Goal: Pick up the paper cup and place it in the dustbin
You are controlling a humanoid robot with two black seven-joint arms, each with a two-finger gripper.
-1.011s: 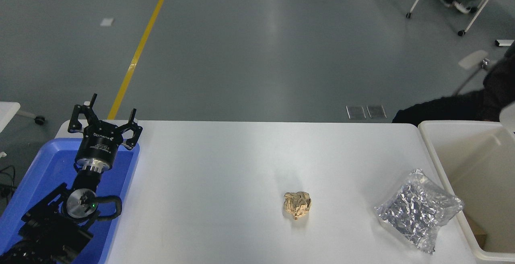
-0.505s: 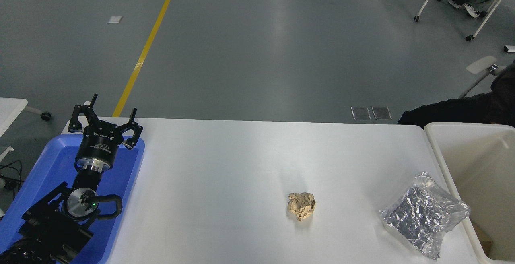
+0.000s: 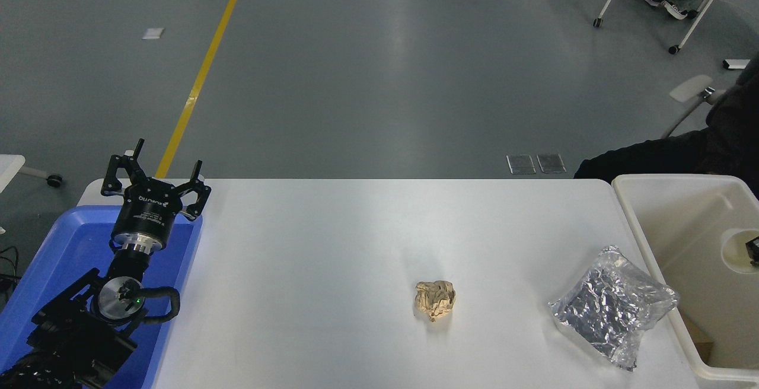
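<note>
At three o'clock, inside the dustbin (image 3: pixel 664 223), I see the paper cup (image 3: pixel 738 249) with its rim up, cut by the picture's edge; a small black piece of the right gripper (image 3: pixel 753 251) touches it there, and I cannot tell whether it pinches the cup. On the white table (image 3: pixel 356 241), the silver foil bag (image 3: pixel 614 306) lies just beside the bin's left wall at four o'clock, and a crumpled tan paper ball (image 3: pixel 436 300) sits near five o'clock, well apart from both. At eight o'clock my left gripper (image 3: pixel 155 178) is parked over the blue tray (image 3: pixel 65 241), fingers spread, holding nothing. A dark sleeve (image 3: pixel 652 155) shows behind the bin at two o'clock.
</note>
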